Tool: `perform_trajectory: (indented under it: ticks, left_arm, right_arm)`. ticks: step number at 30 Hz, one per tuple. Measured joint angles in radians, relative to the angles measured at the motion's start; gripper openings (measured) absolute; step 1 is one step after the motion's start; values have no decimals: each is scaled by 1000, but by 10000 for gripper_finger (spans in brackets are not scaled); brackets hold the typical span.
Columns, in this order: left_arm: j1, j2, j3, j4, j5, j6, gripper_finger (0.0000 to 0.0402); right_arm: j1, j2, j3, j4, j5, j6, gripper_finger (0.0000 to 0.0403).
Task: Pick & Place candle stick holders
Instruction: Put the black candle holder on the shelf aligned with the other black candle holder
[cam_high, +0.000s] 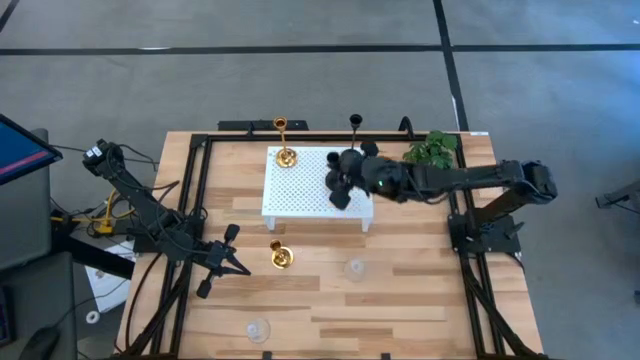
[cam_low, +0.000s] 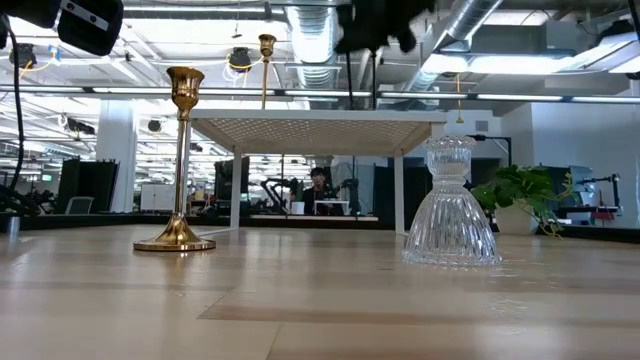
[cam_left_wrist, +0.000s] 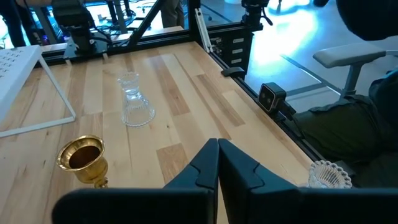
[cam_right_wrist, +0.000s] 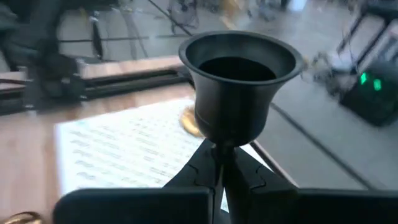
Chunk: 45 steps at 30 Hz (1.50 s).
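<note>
Right gripper (cam_right_wrist: 219, 169): reaching out over the white perforated platform (cam_high: 300, 185), above its right part, with the fingers pinching the thin stem of a black candle holder (cam_right_wrist: 237, 87); the cup of that holder is standing upright above the fingertips in the right wrist view.
Left gripper (cam_left_wrist: 217, 163): resting low over the front left of the wooden table (cam_high: 400, 290), fingers pressed together and gripping nothing.
Gold candle holder on the platform (cam_high: 286, 155): standing upright near the platform's back left corner.
Gold candle holder on the table (cam_high: 281, 256): standing in front of the platform, just beside the left gripper's tips; in the low view it is rising tall at left (cam_low: 181, 160).
Second black candle holder (cam_high: 355, 122): standing on the platform, near its back right corner.
Clear glass candle holder (cam_high: 354, 267): sitting on the table in front of the platform's right end, well apart from both grippers.
Other clear glass candle holder (cam_high: 259, 328): sitting near the table's front edge.
Potted green plant: standing at the back right of the table, beside the right arm.
Room behind: a person is sitting far back, seen under the platform in the low view.
</note>
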Motion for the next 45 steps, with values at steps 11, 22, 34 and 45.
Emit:
perform_trajectory:
  ticks: [11,22,34,45]
  left_arm:
    - [0,0,0,0,6,-34,7]
    - [0,8,0,0,40,-34,7]
    - [0,9,0,0,40,-34,9]
    - [0,9,0,0,40,-23,9]
  right_arm:
    - [-92,-42,-179,229,-72,-3,0]
    - [-111,-150,-245,223,-122,31,0]
    - [-111,-162,-243,117,-140,77,0]
    - [-119,-160,-244,144,-148,75,0]
